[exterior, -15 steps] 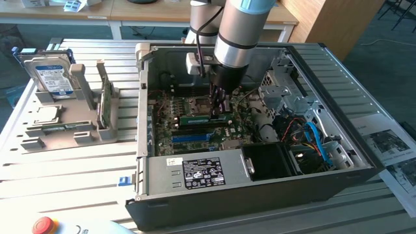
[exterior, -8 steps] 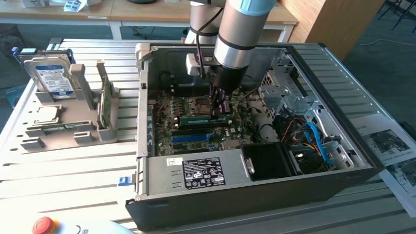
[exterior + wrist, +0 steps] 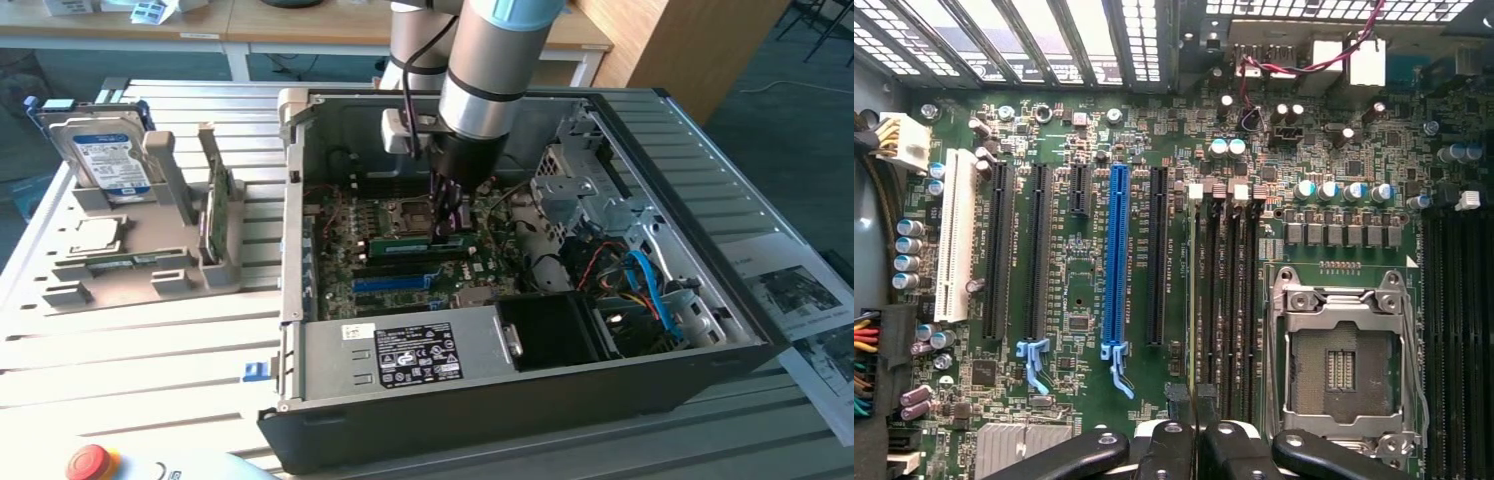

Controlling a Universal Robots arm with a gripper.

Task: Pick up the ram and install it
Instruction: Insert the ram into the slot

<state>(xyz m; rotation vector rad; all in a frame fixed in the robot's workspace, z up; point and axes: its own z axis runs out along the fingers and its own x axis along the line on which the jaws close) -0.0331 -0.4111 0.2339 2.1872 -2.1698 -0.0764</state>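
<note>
Observation from beside the bench: the arm (image 3: 478,70) reaches straight down into the open computer case (image 3: 534,395), and the gripper (image 3: 450,230) (image 3: 1194,405) stands just beside the processor socket (image 3: 414,212) (image 3: 1344,360) on the motherboard (image 3: 1074,420). The fingers are drawn in narrow, pinching the ram (image 3: 400,242), a thin green stick. It lies level and lengthwise along the socket's side, on the side facing the blue expansion slot (image 3: 400,283) (image 3: 1116,260). In the wrist view the fingertips sit almost together. They are over the bank of black memory slots (image 3: 1229,300), which runs between the socket and the blue expansion slot. Those slots look unfilled along the length I can see. I cannot tell whether the ram's lower edge touches a slot or hangs just above it. The socket itself is bare, its metal frame closed around it. Well away from the socket, outside the case, a grey holder (image 3: 160,270) carries a hard drive (image 3: 104,160) and a second green stick (image 3: 218,215) standing on edge.
</note>
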